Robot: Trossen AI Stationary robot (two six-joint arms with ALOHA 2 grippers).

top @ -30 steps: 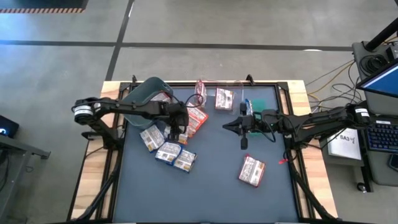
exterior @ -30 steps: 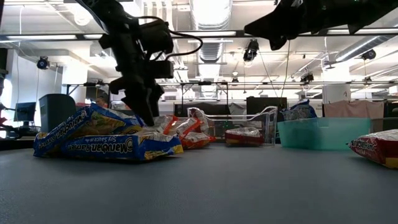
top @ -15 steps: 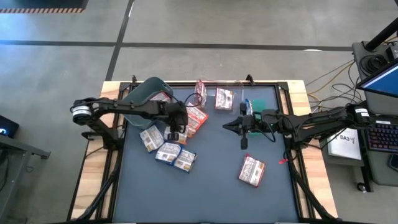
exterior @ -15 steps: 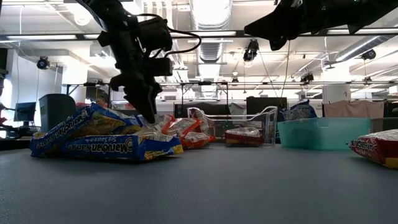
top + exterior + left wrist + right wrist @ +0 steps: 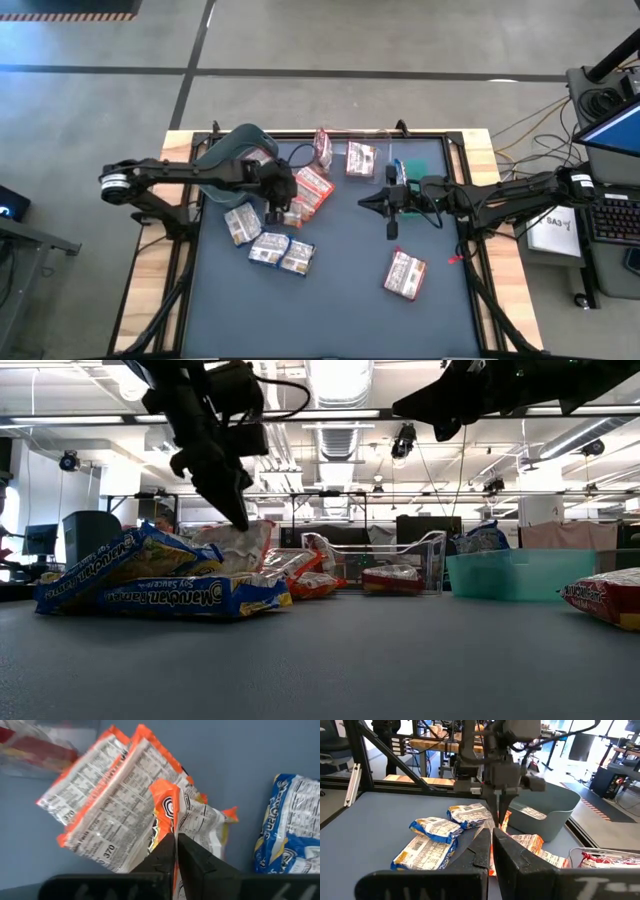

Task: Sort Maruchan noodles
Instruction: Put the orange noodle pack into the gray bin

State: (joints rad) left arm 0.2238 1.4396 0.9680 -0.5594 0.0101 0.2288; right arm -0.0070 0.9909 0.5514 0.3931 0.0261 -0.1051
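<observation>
Overhead view straight down, low view level across the table (image 5: 340, 300), both perhaps sharing its packets.

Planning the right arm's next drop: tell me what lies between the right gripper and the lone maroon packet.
Nothing. In the high view, only bare mat separates the right gripper from the maroon packet.

I see one orange ramen packet (image 5: 172, 815) lifted by its corner in the left gripper (image 5: 176, 842), hanging over two more orange packets (image 5: 312, 190). Three blue packets (image 5: 268, 240) lie near-left, maroon ones (image 5: 360, 158) at the far edge, one maroon packet (image 5: 404, 274) alone near-right.
</observation>
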